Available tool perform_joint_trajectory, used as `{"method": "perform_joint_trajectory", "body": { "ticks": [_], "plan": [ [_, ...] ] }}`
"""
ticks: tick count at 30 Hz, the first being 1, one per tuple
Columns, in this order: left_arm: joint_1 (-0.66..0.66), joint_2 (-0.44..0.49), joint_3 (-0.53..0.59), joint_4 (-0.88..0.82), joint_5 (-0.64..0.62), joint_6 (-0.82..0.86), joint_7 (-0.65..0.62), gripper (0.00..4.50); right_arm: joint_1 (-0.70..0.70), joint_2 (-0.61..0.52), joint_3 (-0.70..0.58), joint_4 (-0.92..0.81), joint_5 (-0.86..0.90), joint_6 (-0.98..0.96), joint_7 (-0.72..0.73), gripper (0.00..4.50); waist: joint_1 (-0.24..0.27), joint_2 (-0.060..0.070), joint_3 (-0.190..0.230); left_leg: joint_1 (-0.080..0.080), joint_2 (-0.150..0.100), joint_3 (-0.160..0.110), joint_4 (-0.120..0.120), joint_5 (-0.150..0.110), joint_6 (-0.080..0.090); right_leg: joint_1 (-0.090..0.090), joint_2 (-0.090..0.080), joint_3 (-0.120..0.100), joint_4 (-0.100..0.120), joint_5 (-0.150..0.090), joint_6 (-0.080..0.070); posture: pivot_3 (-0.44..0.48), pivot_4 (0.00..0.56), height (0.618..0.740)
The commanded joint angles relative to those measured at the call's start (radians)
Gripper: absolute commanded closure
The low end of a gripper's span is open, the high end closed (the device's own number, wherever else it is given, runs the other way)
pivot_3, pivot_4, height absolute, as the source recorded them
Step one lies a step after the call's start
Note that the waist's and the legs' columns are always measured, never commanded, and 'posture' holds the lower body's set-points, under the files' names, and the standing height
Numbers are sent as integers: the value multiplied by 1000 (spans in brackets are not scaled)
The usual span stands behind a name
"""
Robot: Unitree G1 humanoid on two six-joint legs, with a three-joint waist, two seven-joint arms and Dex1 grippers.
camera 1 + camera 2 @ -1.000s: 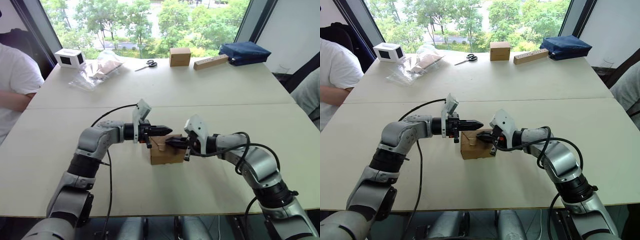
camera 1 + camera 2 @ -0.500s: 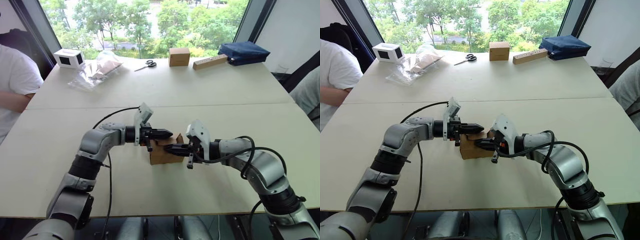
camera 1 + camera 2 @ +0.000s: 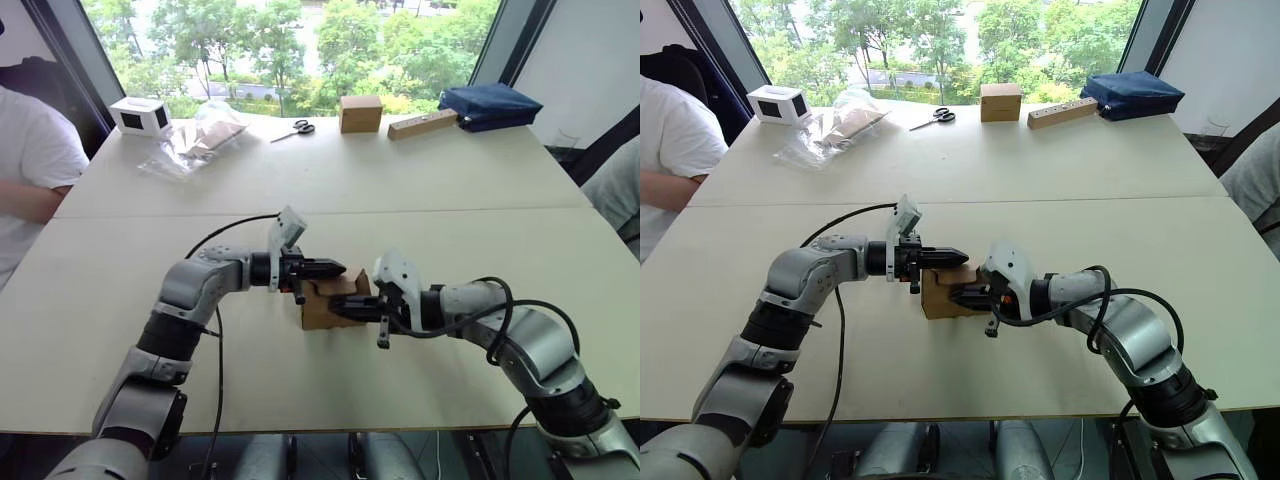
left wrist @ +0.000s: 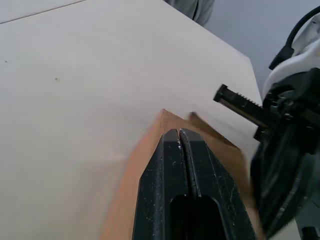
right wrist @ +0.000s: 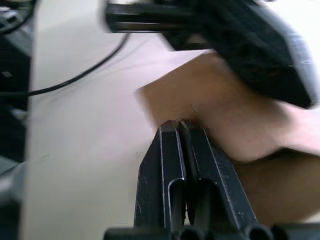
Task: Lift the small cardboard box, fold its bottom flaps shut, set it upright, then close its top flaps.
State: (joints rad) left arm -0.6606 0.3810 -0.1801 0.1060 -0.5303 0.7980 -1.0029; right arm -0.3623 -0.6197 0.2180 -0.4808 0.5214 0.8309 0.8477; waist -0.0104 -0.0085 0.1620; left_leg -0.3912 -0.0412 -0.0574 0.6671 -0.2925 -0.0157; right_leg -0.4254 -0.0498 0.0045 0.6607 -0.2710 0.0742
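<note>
Flaps on top of the small plain brown corrugated cardboard box [image 3: 333,303] have not come down over the last second: a panel that stood up at the box's right edge half a second ago still stands, and the right gripper [image 3: 335,307] has slid from the right side across the top toward the middle. The left gripper [image 3: 337,268], its two black fingers pressed together with nothing between them, has edged a little further over the far left top edge and hovers just above the cardboard. The right gripper's fingers are likewise clenched together and empty, their tips laid against the box top, as its wrist view shows. The box itself sits upright on the pale wooden table [image 3: 400,180], near the front edge, between the two arms, and has not shifted. Judged from this, the bottom is already dealt with and the closing of the top flaps is under way; the standing flap at the right edge probably needs pressing flat next.
</note>
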Motion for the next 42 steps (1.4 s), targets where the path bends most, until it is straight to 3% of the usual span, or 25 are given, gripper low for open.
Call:
{"method": "perform_joint_trajectory", "body": {
  "ticks": [1,21,42],
  "plan": [
    [5,-1,-8,-26,11,-18,-10,4500,-24,10,-32,-14,7,-8,-22,4439,-1,0,0,0,0,0,0,0,0,0,0,0,0,0,0,0,150,740],
    [-8,-17,47,-43,-18,9,11,4500,-80,30,49,131,-104,-101,-14,4439,0,0,0,0,0,0,0,0,0,0,0,0,0,0,0,0,150,740],
    [63,52,-48,-87,52,-58,-43,4500,-58,10,-50,76,-58,-52,-9,4439,0,0,0,0,0,0,0,0,0,0,0,0,0,0,0,0,150,740]
  ]
}}
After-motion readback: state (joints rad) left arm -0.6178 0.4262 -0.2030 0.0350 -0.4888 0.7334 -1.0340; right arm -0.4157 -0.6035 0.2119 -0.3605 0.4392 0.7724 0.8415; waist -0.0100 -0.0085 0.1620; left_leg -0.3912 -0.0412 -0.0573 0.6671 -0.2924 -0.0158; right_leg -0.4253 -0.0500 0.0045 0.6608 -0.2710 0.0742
